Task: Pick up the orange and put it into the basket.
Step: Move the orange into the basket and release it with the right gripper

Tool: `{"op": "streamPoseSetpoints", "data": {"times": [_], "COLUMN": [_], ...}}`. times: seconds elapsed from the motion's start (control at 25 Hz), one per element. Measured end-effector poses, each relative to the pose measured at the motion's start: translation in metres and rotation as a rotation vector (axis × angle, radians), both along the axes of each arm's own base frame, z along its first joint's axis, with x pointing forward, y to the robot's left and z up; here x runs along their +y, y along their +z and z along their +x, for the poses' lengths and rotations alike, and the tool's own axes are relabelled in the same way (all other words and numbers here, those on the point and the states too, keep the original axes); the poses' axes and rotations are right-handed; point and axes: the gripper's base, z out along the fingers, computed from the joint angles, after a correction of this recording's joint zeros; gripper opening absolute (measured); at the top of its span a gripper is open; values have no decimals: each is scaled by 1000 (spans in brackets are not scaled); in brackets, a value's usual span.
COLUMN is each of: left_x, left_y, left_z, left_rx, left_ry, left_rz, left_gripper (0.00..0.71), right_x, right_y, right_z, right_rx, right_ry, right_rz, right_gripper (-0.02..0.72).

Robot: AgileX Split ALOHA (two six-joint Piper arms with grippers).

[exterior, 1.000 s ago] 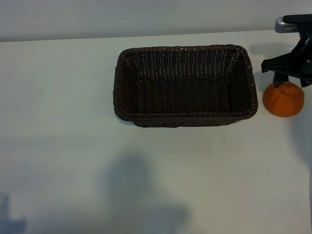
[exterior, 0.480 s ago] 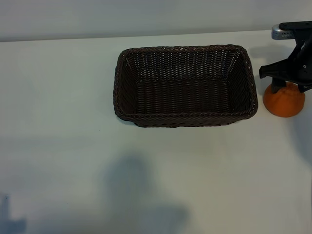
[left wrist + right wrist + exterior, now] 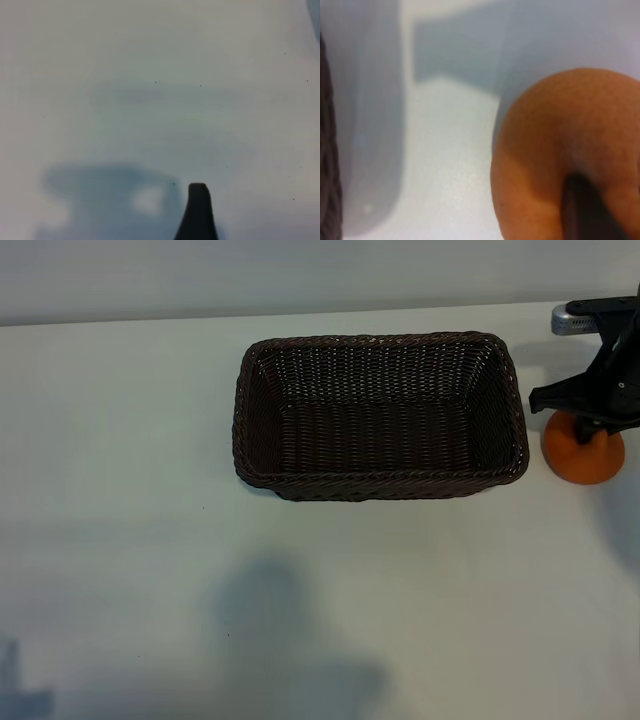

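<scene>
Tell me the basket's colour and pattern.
Dark brown woven wicker basket with a braided rim, clearest in the exterior view.

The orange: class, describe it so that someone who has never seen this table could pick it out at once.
Start at the dark brown woven basket in the middle of the white table. Look just past its right short end, where the right gripper comes down from above. The orange sits on the table under that gripper: small, round, and the only brightly coloured thing in view.
</scene>
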Motion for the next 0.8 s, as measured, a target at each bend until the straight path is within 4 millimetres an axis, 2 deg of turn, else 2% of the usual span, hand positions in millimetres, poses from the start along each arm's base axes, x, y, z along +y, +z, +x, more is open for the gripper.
{"op": "streamPoseSetpoints", "data": {"times": [0.12, 0.24, 0.48, 0.56, 0.64, 0.8], "left_x": [0, 0, 0, 0, 0, 0], "left_y": [0, 0, 0, 0, 0, 0], "left_z": [0, 0, 0, 0, 0, 0], "left_rx": [0, 0, 0, 0, 0, 0], "left_ry": [0, 0, 0, 0, 0, 0], "left_rz": [0, 0, 0, 0, 0, 0], "left_gripper": [593, 593, 593, 593, 593, 593], "right_x": [0, 0, 0, 0, 1, 13], "right_y": [12, 35, 108, 125, 135, 139], "right_z": [1, 4, 10, 10, 11, 10], "right_rx": [-4, -8, -98, -122, -127, -112], "right_ry": [10, 23, 39, 40, 46, 98], "right_rz": [-2, -5, -13, -15, -16, -24], "right_gripper": [95, 95, 95, 95, 95, 95]}}
